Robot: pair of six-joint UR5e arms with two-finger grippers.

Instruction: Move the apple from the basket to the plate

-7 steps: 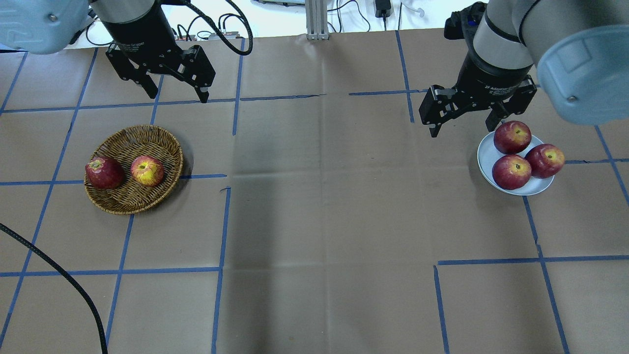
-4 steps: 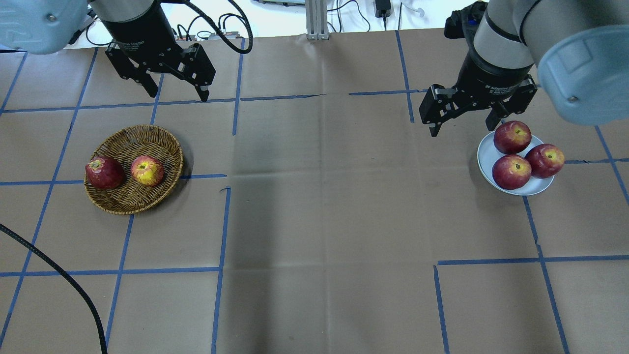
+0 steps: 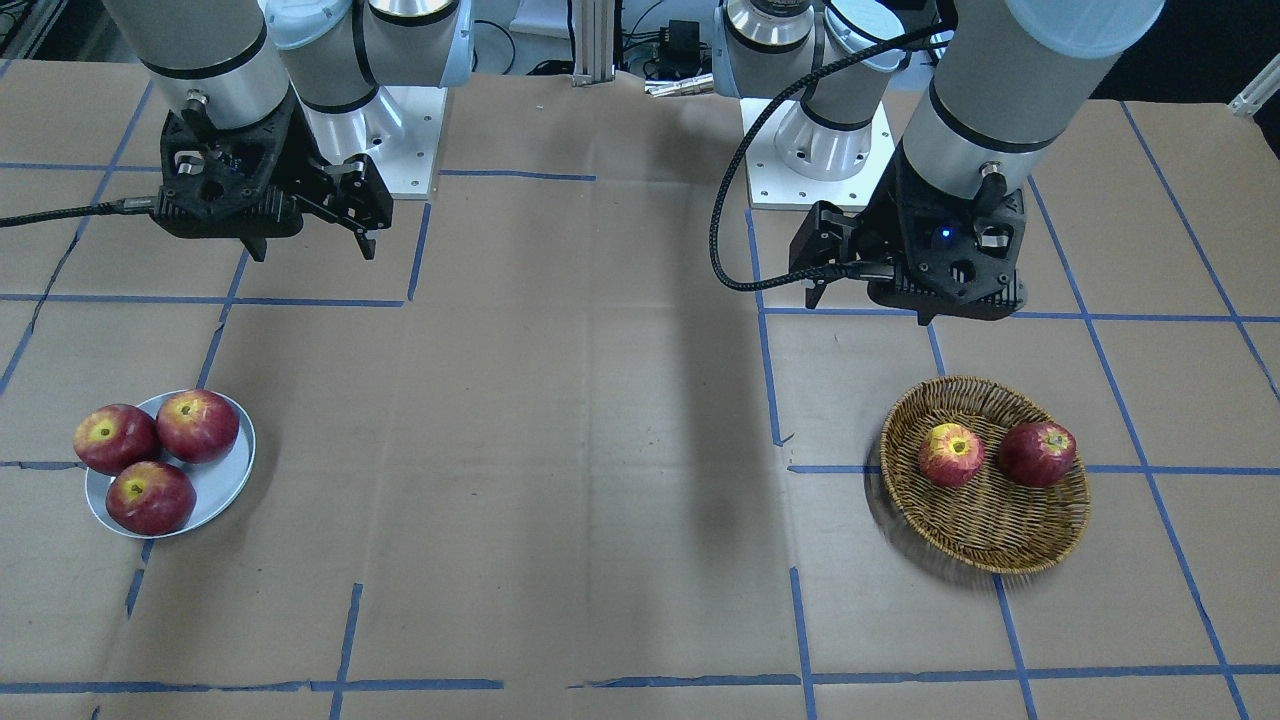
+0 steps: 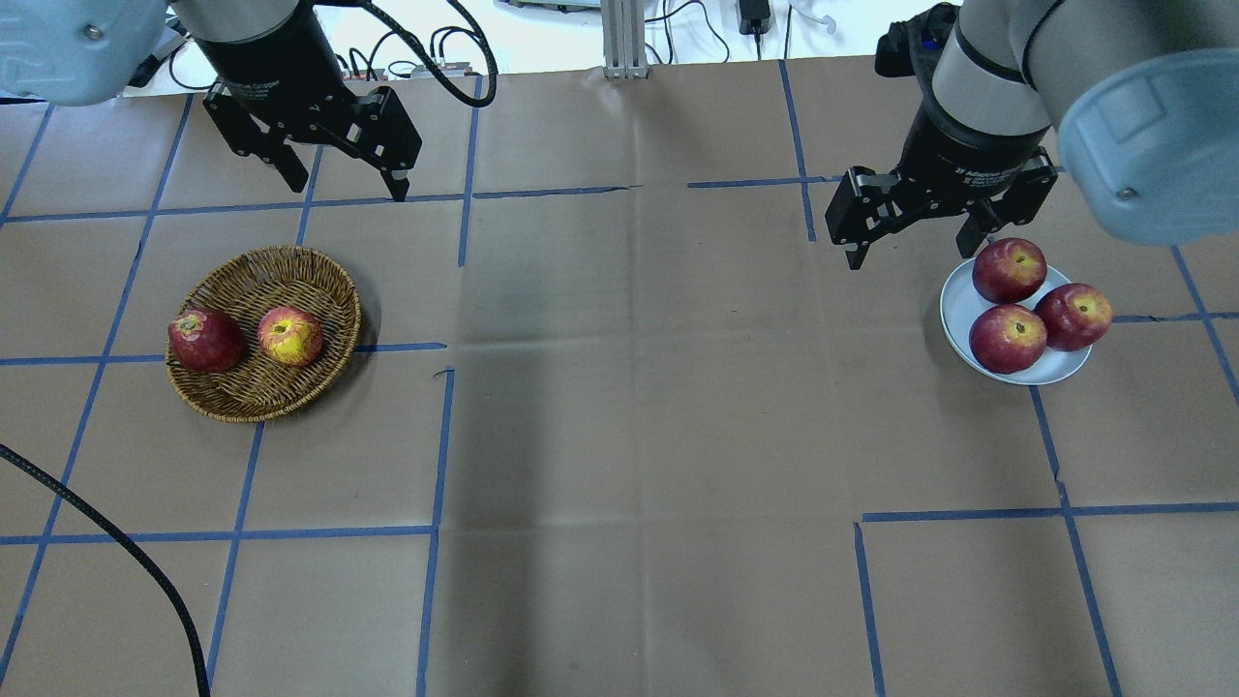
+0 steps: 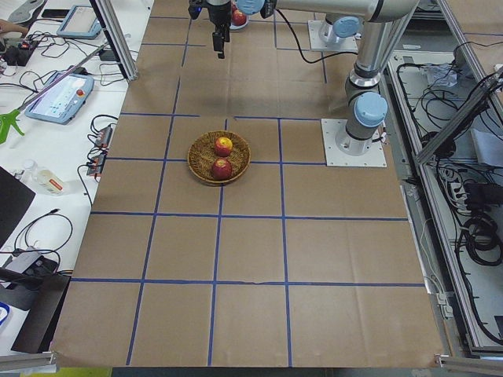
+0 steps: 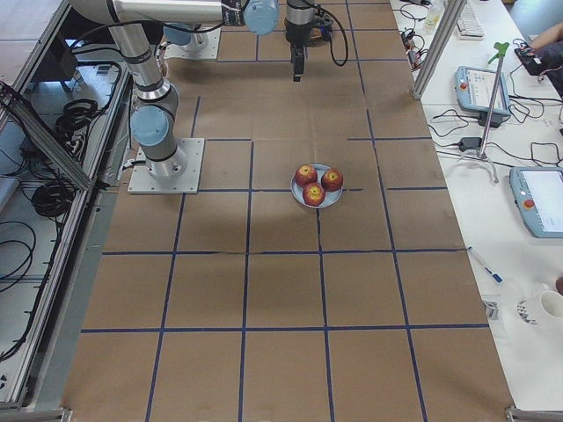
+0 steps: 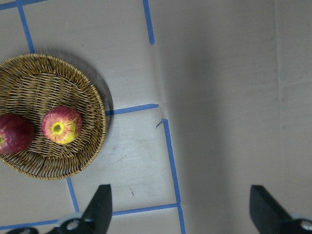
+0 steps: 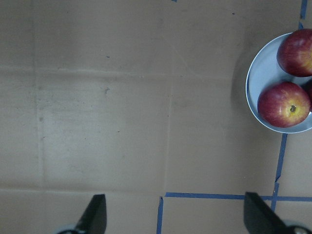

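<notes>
Resting in basket (image 4: 235, 274), half nearer table middle: apple (image 4: 289, 336), stem patch up; darker apple (image 4: 204, 341) just beside. Left gripper (image 4: 346, 189): jaws wide apart, empty, high, off to side of basket, not over it; nearer arm. Wrist view: apple outside finger span, so sideways shift likely needed before descent. Right gripper (image 4: 910, 254): spread, empty, well apart from basket.

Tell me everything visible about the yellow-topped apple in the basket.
The apple is streaky pinkish-red with a broad yellow patch around its stem, stem end up. It sits in the woven wicker basket, on the side nearer the table's middle, a small gap from a darker red apple. Nothing else touches it.
</notes>
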